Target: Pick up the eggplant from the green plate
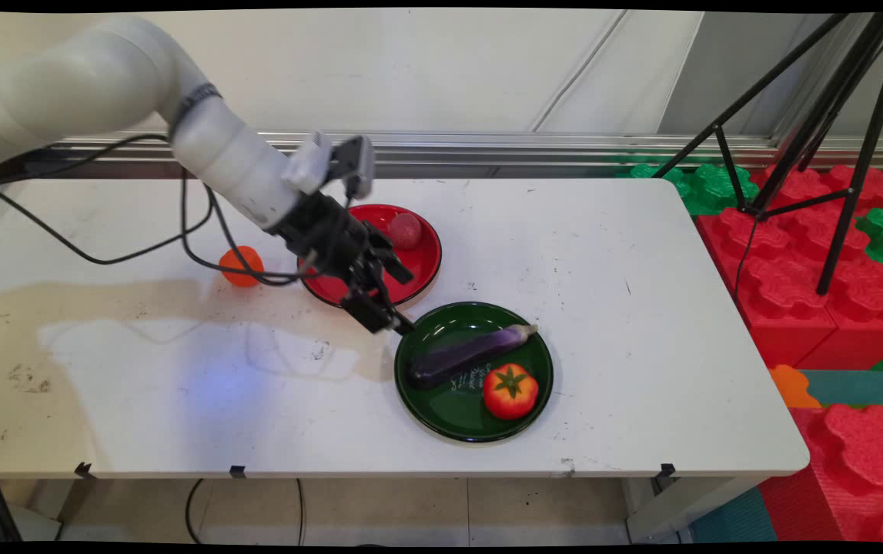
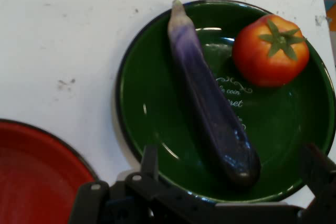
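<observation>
**Pincer spread wide at the green plate's rim**

The black pincer hangs low over the back-left edge of the dark green plate, its fingers splayed apart and gripping nothing. In the hand view one finger stands up at the lower left, the other at the far right edge, and the plate's rim runs between them.

Closest to the pincer is the purple eggplant. Its dark rounded end lies just ahead of the open fingers, inside the plate, and its body runs away from the pincer to a pale tip at the plate's far rim. No contact is visible between finger and eggplant.

Next out, beside the eggplant and on the same plate, sits the red tomato, green stem cap up, a little apart from the eggplant.

Behind the pincer, under the wrist, is the red plate with a reddish ball on its far side. To the left of the red plate, beyond the hanging cables, an orange ball rests on the white table.
</observation>
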Motion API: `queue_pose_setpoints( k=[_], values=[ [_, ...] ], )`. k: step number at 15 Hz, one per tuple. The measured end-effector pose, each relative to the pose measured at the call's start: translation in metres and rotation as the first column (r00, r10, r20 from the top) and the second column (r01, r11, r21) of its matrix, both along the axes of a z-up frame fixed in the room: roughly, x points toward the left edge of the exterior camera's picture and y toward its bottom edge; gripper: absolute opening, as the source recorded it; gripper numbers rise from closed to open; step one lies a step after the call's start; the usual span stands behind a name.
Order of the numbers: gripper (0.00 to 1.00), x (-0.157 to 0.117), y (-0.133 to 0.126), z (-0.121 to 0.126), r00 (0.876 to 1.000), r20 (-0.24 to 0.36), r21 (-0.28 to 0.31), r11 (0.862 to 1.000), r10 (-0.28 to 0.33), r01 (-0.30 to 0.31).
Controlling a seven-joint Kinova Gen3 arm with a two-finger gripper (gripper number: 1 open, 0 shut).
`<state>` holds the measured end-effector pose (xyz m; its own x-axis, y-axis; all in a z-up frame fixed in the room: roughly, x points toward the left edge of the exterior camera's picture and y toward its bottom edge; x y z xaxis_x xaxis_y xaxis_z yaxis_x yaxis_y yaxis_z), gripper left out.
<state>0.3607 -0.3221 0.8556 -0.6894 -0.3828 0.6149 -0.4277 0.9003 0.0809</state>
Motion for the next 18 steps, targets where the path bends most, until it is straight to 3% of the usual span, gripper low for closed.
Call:
queue_pose_setpoints(
  k=[9,18],
  values=[
    [1.0,-0.048,-0.01,-0.052,0.998,0.053,0.056,0.998,-0.039,0.036],
    [1.0,-0.069,-0.016,-0.08,0.996,0.085,0.081,0.996,-0.034,0.027]
  ],
)
